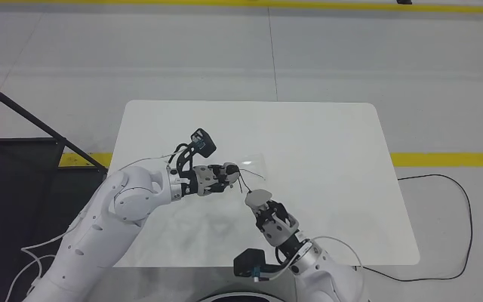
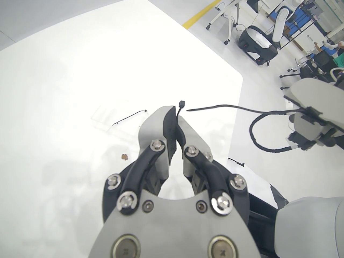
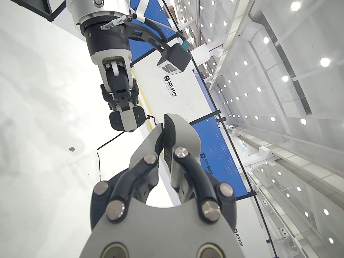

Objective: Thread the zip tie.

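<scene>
Left gripper (image 2: 176, 118) pinches the zip tie (image 2: 181, 103), head poking just past its fingertips; right gripper (image 3: 164, 128) clamps the tail, tip just beside the head

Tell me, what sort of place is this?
Probably a big robotics test hall: a high ceiling with rows of lights, yellow floor lines, and another white robot near office chairs.
</scene>
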Available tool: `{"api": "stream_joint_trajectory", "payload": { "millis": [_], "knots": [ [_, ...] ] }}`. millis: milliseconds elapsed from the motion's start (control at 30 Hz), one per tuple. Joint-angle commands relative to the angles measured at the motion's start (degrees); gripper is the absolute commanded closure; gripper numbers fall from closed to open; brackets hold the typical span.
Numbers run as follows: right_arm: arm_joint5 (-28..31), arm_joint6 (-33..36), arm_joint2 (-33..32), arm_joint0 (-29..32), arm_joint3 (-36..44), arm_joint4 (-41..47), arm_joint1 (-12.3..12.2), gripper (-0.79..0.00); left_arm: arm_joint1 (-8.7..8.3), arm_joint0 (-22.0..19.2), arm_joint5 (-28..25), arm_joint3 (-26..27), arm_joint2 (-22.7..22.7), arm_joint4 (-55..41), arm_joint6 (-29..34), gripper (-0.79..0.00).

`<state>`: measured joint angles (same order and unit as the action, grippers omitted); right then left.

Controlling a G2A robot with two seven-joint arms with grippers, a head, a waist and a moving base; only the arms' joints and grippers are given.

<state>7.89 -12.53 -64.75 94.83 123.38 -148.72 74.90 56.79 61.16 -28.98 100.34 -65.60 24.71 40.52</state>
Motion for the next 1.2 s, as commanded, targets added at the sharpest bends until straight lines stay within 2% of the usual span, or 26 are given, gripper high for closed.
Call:
{"api": "stream_joint_trajectory", "payload": {
  "millis": [0,1167],
  "knots": [
    [-0.04,0.29,0.12,-0.11,-0.04,0.03,-0.05,0.0,0.0,0.04,-0.04,0.0,-0.02,0.0,-0.06,0.0],
    [-0.42,2.74,1.03,-0.92,-0.25,-0.31,-1.09,0.0,-0.05,0.5,-0.73,0.67,-0.17,0.87,0.04,0.0]
  ]
}}
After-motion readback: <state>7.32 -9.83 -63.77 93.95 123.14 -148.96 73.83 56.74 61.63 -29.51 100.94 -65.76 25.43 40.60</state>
